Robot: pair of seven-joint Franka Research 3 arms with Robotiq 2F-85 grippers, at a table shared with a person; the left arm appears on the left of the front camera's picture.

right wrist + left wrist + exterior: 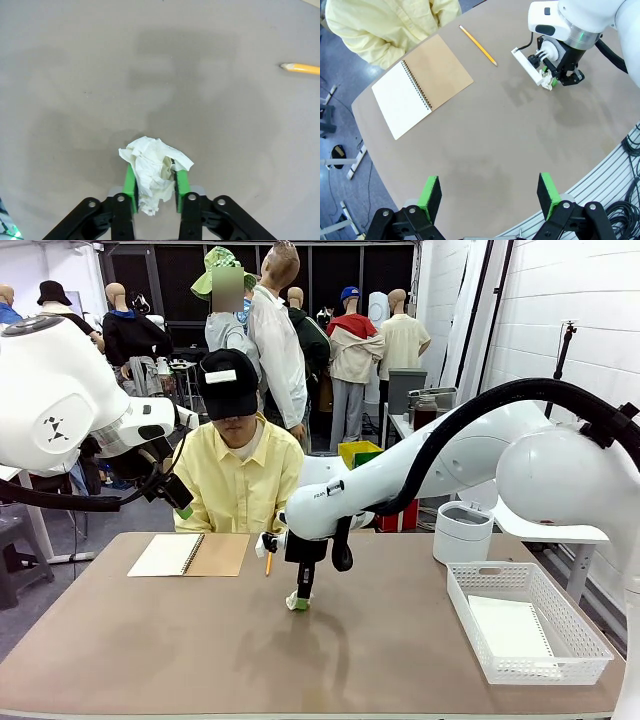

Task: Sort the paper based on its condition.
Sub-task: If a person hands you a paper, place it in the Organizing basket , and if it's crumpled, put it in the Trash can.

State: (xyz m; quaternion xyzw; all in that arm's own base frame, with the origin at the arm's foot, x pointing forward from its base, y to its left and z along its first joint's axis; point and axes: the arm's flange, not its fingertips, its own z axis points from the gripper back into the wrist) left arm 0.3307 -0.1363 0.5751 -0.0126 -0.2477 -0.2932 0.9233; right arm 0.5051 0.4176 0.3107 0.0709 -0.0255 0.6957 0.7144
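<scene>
A crumpled ball of white paper (297,603) (546,80) (152,170) lies on the brown table near its middle. My right gripper (301,597) (554,78) (155,186) points down over it, its green pads pressed against both sides of the wad, shut on it. A flat white sheet of paper (510,626) rests in the white mesh basket (530,676) at the table's right. My left gripper (490,196) (176,496) hangs high above the left side of the table, open and empty.
A spiral notebook (188,554) (420,85) lies open at the far left in front of the seated person (240,465). A yellow pencil (268,562) (478,45) (300,68) lies beside it. A white round bin (463,532) stands behind the basket.
</scene>
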